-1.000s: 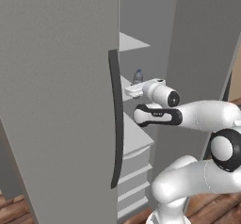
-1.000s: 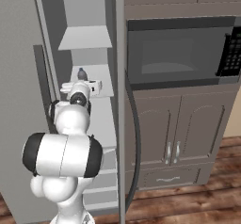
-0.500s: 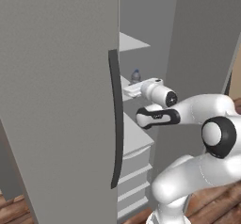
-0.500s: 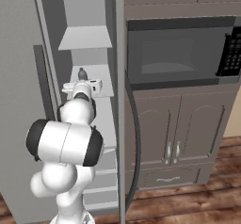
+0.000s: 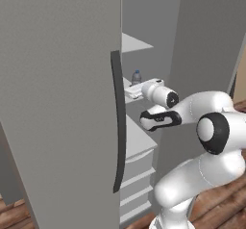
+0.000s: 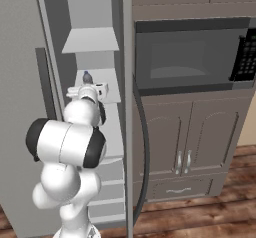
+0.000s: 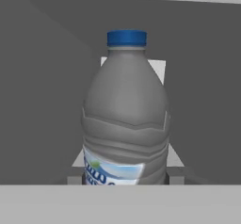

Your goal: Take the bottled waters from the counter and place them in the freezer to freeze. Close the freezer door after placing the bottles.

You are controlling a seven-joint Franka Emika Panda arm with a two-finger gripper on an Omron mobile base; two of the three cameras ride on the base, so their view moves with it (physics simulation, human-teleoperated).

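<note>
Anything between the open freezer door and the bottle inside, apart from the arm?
No. In the left base view, the stretch from the freezer door to the bottle holds just pale shelf edges.

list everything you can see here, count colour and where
bottled water: one, grey see-through with blue cap, upright inside the freezer, held in the gripper
freezer: one, grey with pale shelves, open in front of the robot
freezer door: one, grey with a long dark handle, swung open to the arm's right
oven: one, black glass, built in right of the freezer
cabinets: grey-brown, silver handles, below the oven
floor: brown wood
gripper: one, white, shut on the bottle, inside the freezer
</note>
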